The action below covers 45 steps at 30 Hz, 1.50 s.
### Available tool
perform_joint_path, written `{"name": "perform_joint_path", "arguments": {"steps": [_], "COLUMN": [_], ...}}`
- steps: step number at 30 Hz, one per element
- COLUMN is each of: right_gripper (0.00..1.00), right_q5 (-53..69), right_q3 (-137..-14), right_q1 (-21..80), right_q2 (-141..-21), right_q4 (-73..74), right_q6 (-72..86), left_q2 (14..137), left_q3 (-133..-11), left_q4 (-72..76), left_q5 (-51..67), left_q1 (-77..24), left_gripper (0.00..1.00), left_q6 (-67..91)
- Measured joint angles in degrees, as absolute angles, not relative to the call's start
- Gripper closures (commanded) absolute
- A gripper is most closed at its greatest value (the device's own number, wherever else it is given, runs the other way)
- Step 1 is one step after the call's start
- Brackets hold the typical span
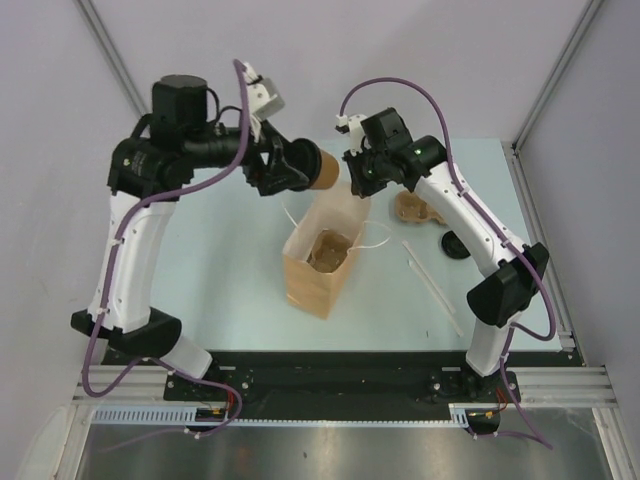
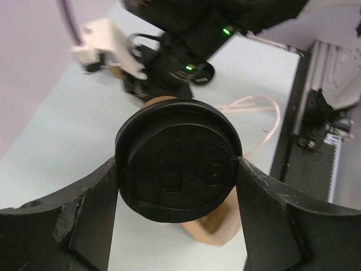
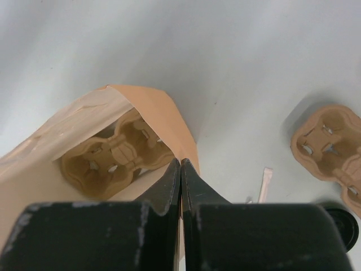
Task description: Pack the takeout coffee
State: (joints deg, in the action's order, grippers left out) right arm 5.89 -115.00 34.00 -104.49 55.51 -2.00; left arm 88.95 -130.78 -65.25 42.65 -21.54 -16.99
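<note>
top: cup is held on its side by the left gripper, in the air over the far-mid worktop, just past the far rim of the paper bag. not yet in the bag. bag stands open mid-worktop w/ a cup carrier seated inside. right gripper sits at the bag's far rim. spare carrier, round black lid and stirrer lie toward the right edge. whether a 2nd cup is under that lid can't be told.

left wrist: jaws clamped at the cup's lid rim, pads touching both sides, lid facing the cam.

right wrist: jaws pressed together, bag rim apparently pinched between them.

handling: cup judged light, thin-walled, crushable. lid is slick and could pop off. better gripped on the paper wall just below the lid, w/ low force.
</note>
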Motion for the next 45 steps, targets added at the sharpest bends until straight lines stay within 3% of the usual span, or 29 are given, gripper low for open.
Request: {"name": "perform_joint_path", "arguments": {"steps": [10, 23, 26, 30, 32, 35, 36, 37, 39, 45], "right_gripper": [1.00, 1.00, 0.95, 0.74, 0.69, 0.49, 0.35, 0.29, 0.21, 0.09], "right_q5": [6.6, 9.9, 12.8, 18.8, 21.6, 26.6, 28.1, 29.1, 30.9, 31.4], "right_q3": [-116.8, -115.7, -115.6, -114.0, -112.3, -111.6, -111.6, -111.9, -113.7, -128.2], "right_q1": [34.0, 33.2, 32.4, 30.8, 30.2, 29.6, 29.6, 29.5, 29.3, 27.2], "right_q2": [-105.2, -104.9, -104.4, -102.8, -101.3, -100.1, -100.0, -100.0, -100.4, -106.1], "right_q4": [56.1, 57.1, 59.0, 62.3, 64.6, 68.8, 69.8, 70.6, 72.3, 72.9], "right_q6": [-0.8, -0.1, 0.1, 0.5, 0.5, -0.5, -1.1, -1.5, -3.4, -11.6], "left_q2": [88.3, 87.9, 87.9, 87.8, 87.7, 87.7, 87.7, 87.7, 87.6, 86.9], "left_q3": [-115.9, -101.8, -100.6, -100.6, -100.6, -100.6, -100.6, -100.6, -100.6, -100.6], "left_q4": [-66.2, -64.2, -64.4, -64.5, -64.7, -65.4, -65.8, -66.1, -66.8, -67.5], "left_q5": [34.3, 24.0, 22.1, 20.7, 20.6, 20.9, 21.1, 21.3, 21.7, 22.6], "left_q1": [-34.8, -35.5, -35.5, -35.5, -35.5, -35.5, -35.5, -35.5, -35.5, -35.5], "left_gripper": [0.70, 0.72, 0.72, 0.72, 0.72, 0.72, 0.72, 0.72, 0.72, 0.72], "left_q6": [-17.6, -18.7, -20.3, -23.4, -24.7, -26.2, -26.7, -27.1, -27.7, -28.5]}}
